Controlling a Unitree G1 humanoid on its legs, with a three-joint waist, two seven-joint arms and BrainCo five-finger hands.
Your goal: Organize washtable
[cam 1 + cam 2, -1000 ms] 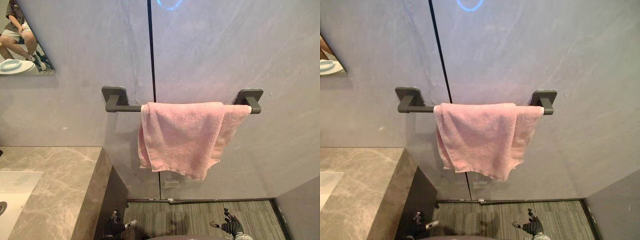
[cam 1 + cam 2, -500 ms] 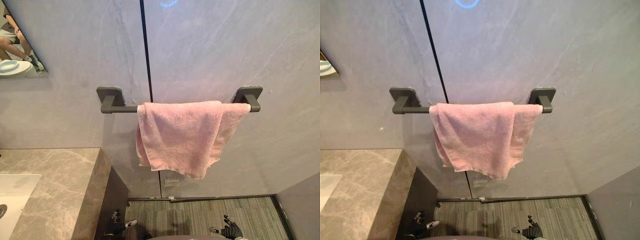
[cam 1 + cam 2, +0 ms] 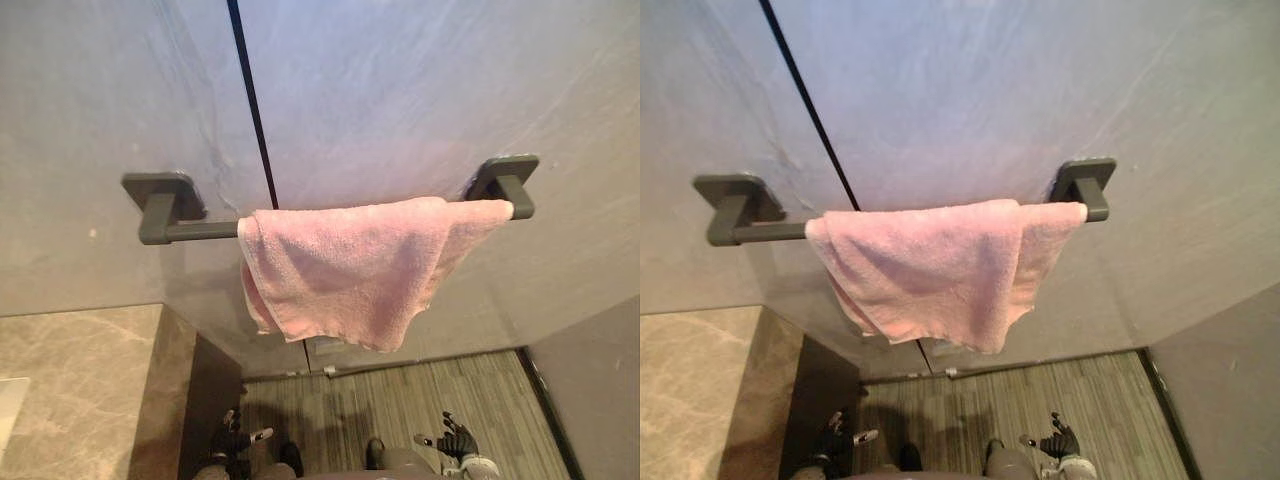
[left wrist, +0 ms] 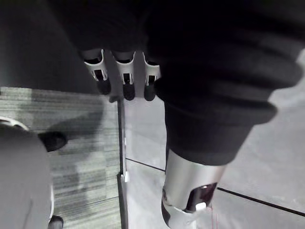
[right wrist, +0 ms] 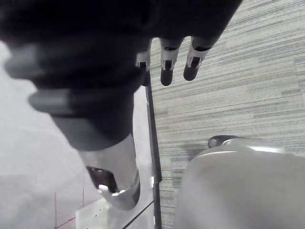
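Note:
A pink towel hangs folded over a dark wall-mounted towel bar, bunched toward the bar's right end. Both of my hands are far below it, down near the floor. My left hand is beside the counter's dark side panel, and its fingers are straight with nothing in them. My right hand hangs over the striped floor, its fingers likewise relaxed and holding nothing.
A marble washtable counter fills the lower left, with a white sink edge at its far left. A grey partition wall stands at the lower right. Striped flooring lies below the towel.
The whole picture has shifted: the camera moved, and the mirror at the upper left has left the view. The towel is where it was, but both hands have moved a little lower and sideways.

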